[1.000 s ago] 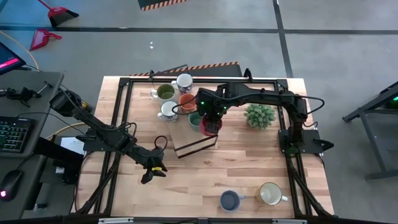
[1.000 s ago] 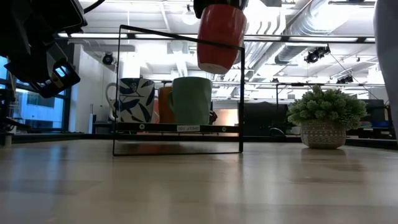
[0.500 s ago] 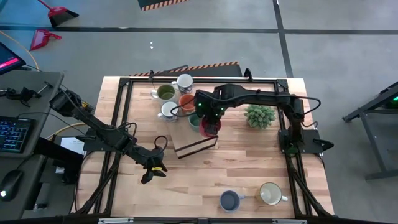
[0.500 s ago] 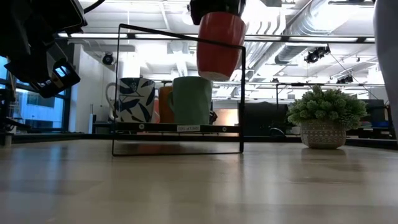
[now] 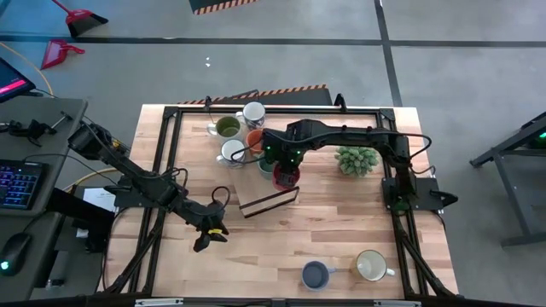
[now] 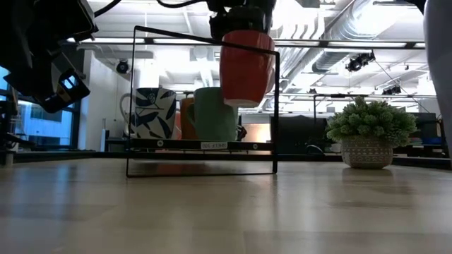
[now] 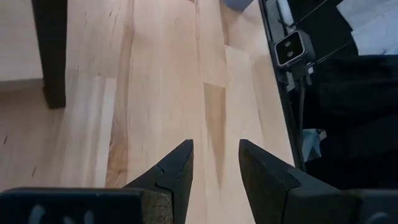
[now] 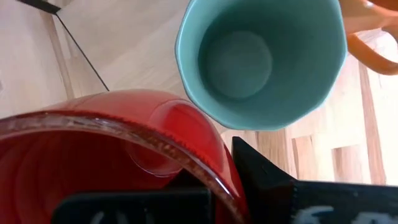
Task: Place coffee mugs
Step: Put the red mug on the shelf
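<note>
**Red mug held above the wire rack, beside the teal mug**

We see the right end effector [image 5: 285, 168] clenched on the rim of the red mug [image 6: 246, 67], one dark finger [image 8: 261, 177] pressed against the mug's outer wall. In the low view the mug hangs upright and clear of the tabletop [image 5: 341, 230], its upper part crossing the top bar of the thin black wire rack [image 6: 201, 145]. From above, it sits at the near right end of the cluster of mugs at the far side of the tabletop.

Just beside it stands the teal mug [image 8: 261, 59], mouth up and empty, with the orange mug [image 5: 256, 137] behind it. We also make out an olive green mug [image 5: 226, 127] and two white mugs [image 5: 252, 112] in that cluster; one white mug carries a dark leaf pattern in the low view. A blue mug [image 5: 315, 275] and a cream mug [image 5: 370, 266] stand well apart, near the front edge. A spiky potted plant [image 5: 356, 159] sits to the right of the rack.

The left end effector [image 7: 214, 171] waits over bare wood towards the front left, its fingers parted and holding nothing.
</note>
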`<action>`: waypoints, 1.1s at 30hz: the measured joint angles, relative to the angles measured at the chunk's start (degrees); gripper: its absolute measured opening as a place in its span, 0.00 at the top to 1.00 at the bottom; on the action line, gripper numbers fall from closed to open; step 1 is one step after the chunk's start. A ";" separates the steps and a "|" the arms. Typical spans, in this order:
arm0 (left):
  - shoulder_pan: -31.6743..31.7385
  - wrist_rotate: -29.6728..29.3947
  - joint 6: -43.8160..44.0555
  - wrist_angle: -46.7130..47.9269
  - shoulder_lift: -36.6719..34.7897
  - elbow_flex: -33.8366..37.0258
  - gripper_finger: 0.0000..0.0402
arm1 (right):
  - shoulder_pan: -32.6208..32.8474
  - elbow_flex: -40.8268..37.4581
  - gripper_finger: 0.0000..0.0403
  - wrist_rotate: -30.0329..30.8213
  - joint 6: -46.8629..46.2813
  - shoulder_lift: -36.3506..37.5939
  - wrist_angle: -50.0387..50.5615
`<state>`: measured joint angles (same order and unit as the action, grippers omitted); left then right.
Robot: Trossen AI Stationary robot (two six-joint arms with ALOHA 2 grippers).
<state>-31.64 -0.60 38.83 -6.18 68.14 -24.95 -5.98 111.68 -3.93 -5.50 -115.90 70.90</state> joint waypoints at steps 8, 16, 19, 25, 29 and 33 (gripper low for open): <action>0.00 0.00 0.00 0.84 0.00 0.00 0.71 | 0.02 0.00 1.00 -0.30 -2.41 -0.33 -0.54; 0.00 0.00 -0.02 1.39 0.00 0.00 0.71 | 0.39 -0.04 1.00 -0.24 -6.26 -1.79 -1.16; 0.00 -0.02 -0.02 2.02 0.00 0.00 0.71 | 0.40 -0.04 1.00 -0.40 -8.44 -2.34 -1.11; 0.00 0.00 -0.02 2.31 0.00 0.00 0.71 | 0.46 -0.04 1.00 -0.04 -12.72 -2.88 -0.23; 0.00 0.00 -0.02 2.45 0.00 0.00 0.71 | 1.10 -0.04 1.00 0.44 -14.03 -3.73 -0.14; 0.00 0.00 -0.02 2.55 0.00 0.00 0.71 | 1.49 -0.04 1.00 0.73 -15.69 -4.22 -0.47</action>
<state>-31.64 -0.60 38.81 -3.63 68.14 -24.95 -4.49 111.63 -3.20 -21.19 -120.12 70.42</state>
